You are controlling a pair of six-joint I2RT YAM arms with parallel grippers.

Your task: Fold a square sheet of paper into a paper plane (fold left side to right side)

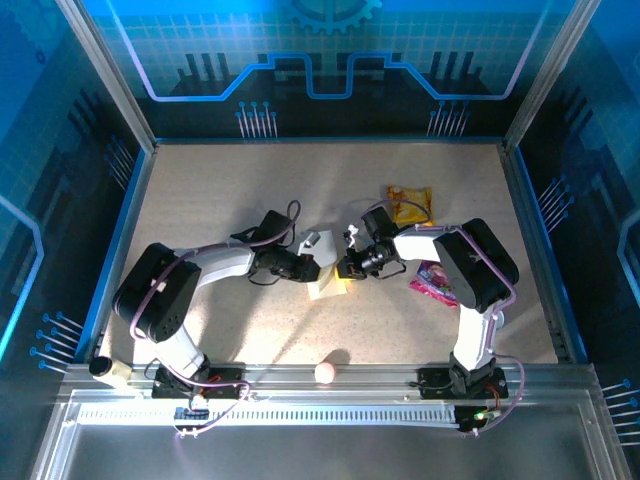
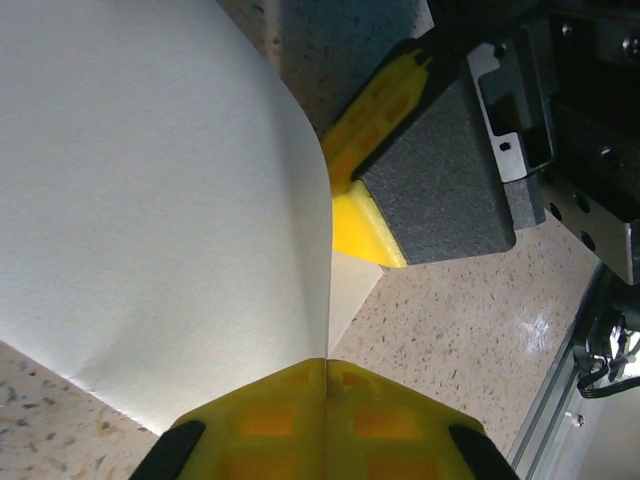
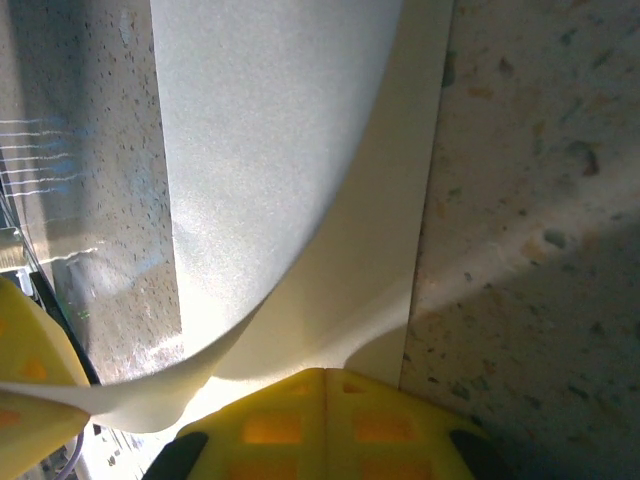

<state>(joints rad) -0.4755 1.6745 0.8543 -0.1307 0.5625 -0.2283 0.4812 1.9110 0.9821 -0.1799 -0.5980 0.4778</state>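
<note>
The square sheet of paper [image 1: 322, 287] stands bent and lifted at the table's middle, between the two arms. In the left wrist view it is a broad white curved sheet [image 2: 150, 200] whose edge runs down into my left gripper [image 2: 325, 362], which is shut on it. My right gripper [image 3: 325, 372] is shut on a lower layer of the sheet [image 3: 260, 150], which arches above a flat strip lying on the table. From above, the left gripper [image 1: 308, 264] and right gripper [image 1: 345, 267] nearly touch. The right gripper's yellow finger [image 2: 375, 110] is close behind the sheet.
A yellow snack packet [image 1: 410, 205] lies behind the right arm and a pink wrapper [image 1: 432, 280] beside its elbow. A small pale ball [image 1: 325, 373] sits at the near rail. The metal frame rail [image 2: 560, 420] runs close by.
</note>
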